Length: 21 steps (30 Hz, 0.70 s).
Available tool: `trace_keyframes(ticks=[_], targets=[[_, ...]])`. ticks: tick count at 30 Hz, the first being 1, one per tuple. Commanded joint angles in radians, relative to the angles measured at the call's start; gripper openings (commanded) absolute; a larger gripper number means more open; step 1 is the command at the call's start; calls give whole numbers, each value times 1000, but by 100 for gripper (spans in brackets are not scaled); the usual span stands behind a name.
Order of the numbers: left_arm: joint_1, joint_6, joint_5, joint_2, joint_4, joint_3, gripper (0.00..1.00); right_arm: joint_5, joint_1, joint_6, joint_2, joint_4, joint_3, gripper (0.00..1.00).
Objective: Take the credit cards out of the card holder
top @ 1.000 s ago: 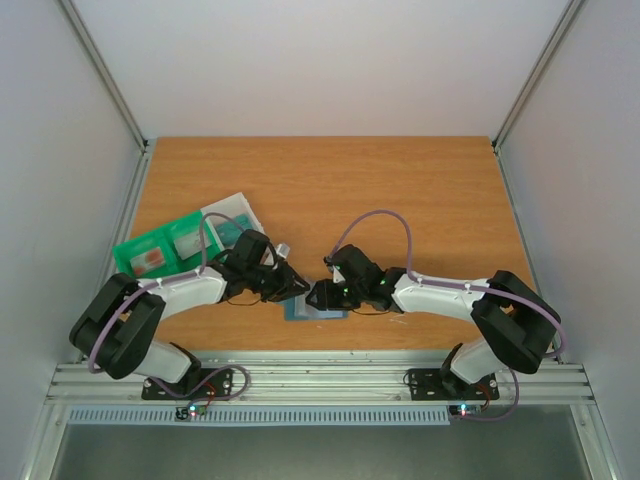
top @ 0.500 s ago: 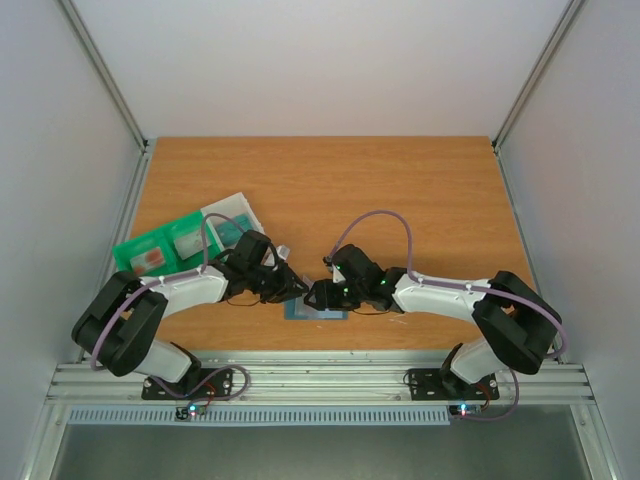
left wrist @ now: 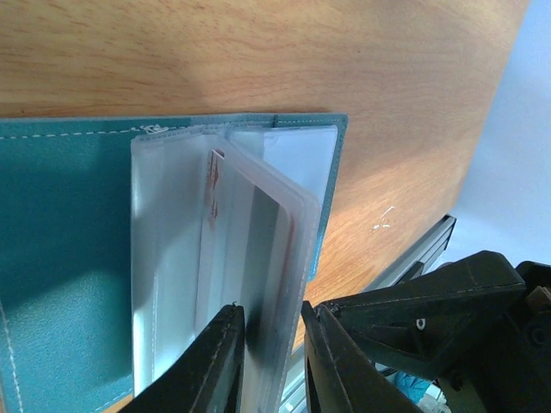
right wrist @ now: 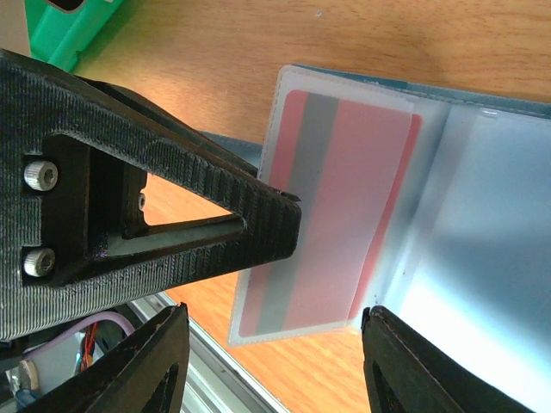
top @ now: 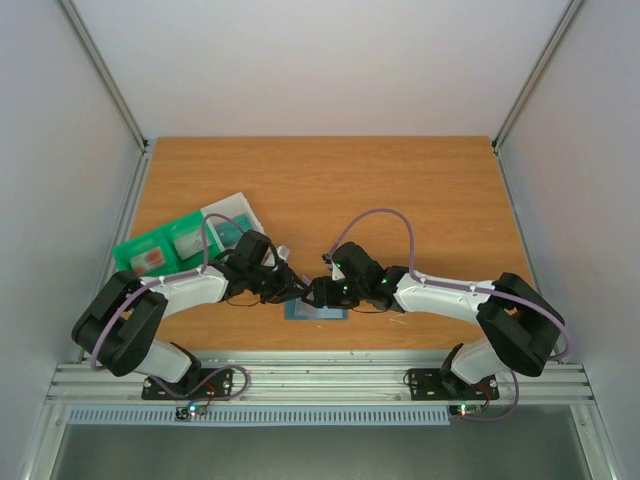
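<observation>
Card holder point(left wrist: 60, 241) — left gripper point(left wrist: 271, 317), low, pinches it.

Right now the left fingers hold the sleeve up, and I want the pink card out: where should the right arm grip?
Probably the reddish-pink card's short end nearest the open right fingers, approached straight ahead: its sleeve stands lifted off the card holder, both faces exposed.
</observation>
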Motion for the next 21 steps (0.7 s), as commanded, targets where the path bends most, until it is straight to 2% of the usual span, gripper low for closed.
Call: trace_keyframes(ticks=[1,9,16,21], targets=[[-11,-8,7,-1,31,20,22,-10,9,10,10,-1,30,55],[-26,-20,8,5,64,31,24,-5,10,10,23,-13,40,53],[-28,-21,6,5,64,31,24,6,10,7,37,-24,43,40],[-28,-20,5,5,64,28,24,10,10,6,52,-32,51,39]])
